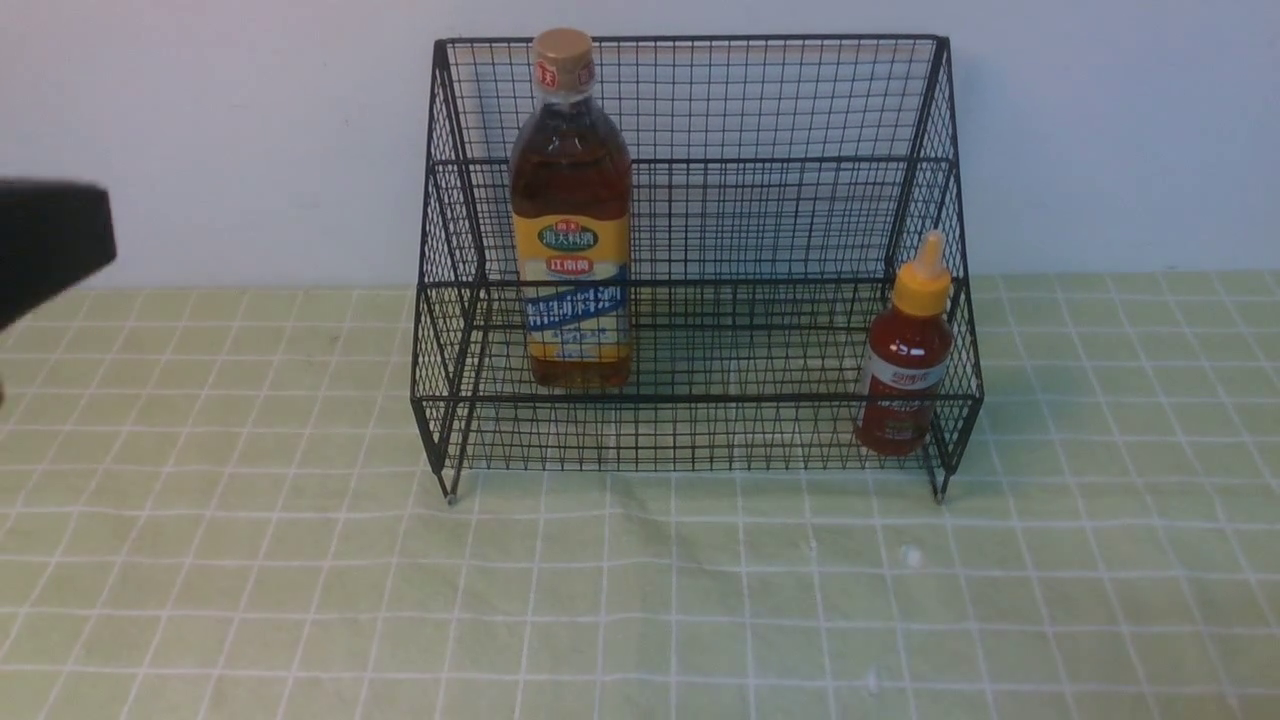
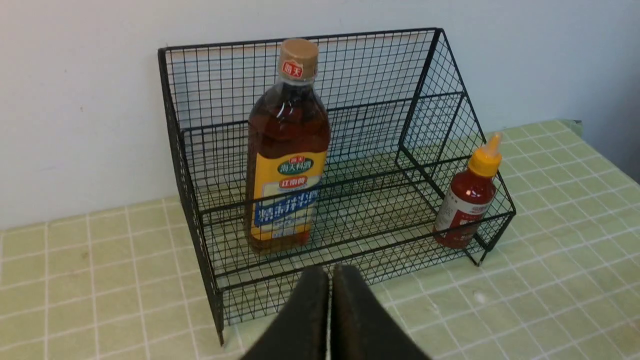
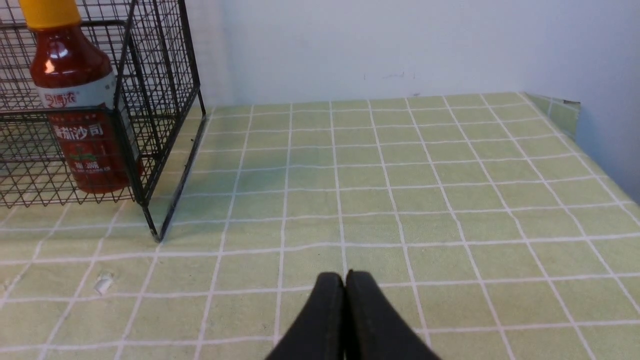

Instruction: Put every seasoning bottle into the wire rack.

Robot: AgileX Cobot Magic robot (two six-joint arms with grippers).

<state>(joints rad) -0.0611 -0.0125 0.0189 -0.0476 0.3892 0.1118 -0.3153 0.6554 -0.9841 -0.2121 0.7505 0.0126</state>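
Your left pincer [image 2: 330,272] has its two black fingers pressed together with nothing between them, and it sits above the counter [image 2: 550,280] well back from the wire rack [image 2: 300,145] and off to its left. From that pincer, the tall amber bottle [image 2: 286,150] stands straight ahead, upright on the rack's lower tier, toward the rack's left side, its gold cap nearly level with the top rail of the back. The small red sauce bottle [image 2: 467,197] is ahead of that pincer and off to its right, upright in the lower tier's right-hand corner, close against the sloping side mesh.

Your right pincer [image 3: 345,280] is likewise closed tight and empty, low over the green checked counter. From it, the red sauce bottle is ahead and to the left, behind the rack's front rail, and the rack's right front foot rests on the counter between the pincer and the bottle.

In the front view you see both bottles inside the rack, well apart from each other. Only a dark blurred piece of the left arm [image 1: 50,245] shows at the edge there; the right arm does not show.
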